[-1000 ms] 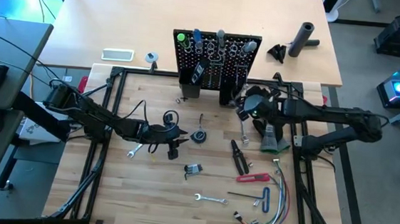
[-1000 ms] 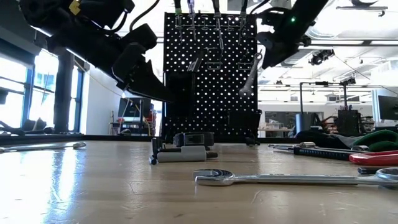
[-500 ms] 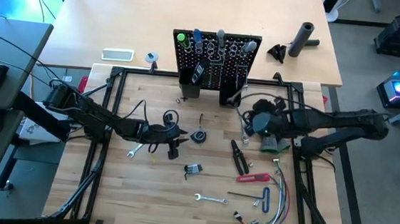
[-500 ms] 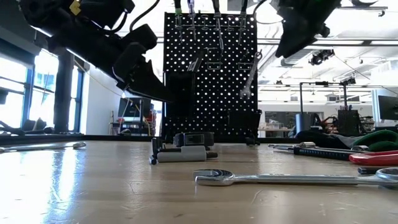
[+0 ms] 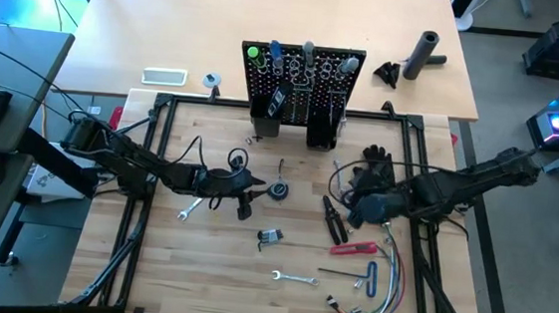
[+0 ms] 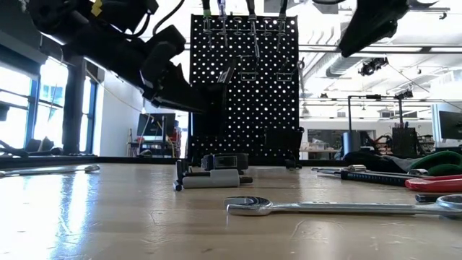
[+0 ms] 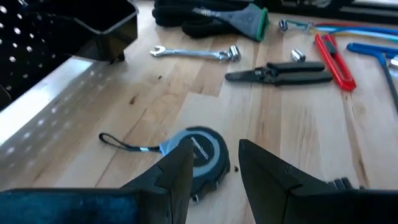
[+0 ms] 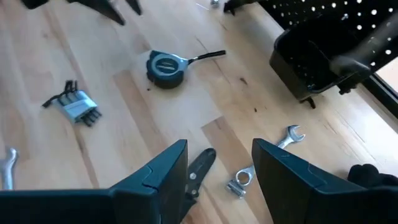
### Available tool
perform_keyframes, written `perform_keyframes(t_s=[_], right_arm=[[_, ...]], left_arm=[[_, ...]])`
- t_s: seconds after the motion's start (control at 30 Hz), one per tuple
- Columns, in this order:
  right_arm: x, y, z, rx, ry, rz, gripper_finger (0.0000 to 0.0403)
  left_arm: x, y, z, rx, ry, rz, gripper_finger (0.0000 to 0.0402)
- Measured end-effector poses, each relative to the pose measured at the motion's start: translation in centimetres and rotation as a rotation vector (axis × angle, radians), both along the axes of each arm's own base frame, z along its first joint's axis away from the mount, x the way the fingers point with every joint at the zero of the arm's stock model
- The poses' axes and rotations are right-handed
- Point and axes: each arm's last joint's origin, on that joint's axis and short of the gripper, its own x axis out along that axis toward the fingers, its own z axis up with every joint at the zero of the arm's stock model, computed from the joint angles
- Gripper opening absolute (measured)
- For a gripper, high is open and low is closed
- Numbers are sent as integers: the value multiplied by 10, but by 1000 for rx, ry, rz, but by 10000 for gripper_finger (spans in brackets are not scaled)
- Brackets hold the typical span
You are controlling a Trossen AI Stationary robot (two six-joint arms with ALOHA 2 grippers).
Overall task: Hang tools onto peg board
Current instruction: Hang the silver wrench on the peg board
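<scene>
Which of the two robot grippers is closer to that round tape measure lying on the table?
The left. The left gripper hovers right beside the tape measure, open and empty. The right gripper is farther off on its other side, above the black pliers, also open.

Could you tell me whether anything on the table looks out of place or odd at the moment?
Nothing looks damaged or spilled. The oddity is non-tool clutter among the loose tools: a bundle of coloured wires near the front right corner and a black glove by the right arm. Several tools, such as the wrench, lie unhung before the peg board.
</scene>
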Motion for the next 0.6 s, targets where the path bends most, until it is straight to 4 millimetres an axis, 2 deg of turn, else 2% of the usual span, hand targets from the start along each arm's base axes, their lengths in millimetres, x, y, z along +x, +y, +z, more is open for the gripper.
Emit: perform_keyframes(t_s=[0.23,0.6], right_arm=[[-2,25,-13,-59,33,15,177],[14,66,-59,-108,209,108,177]], left_arm=[[3,8,3,-47,-33,-37,121],[7,10,6,-172,-99,-197,121]])
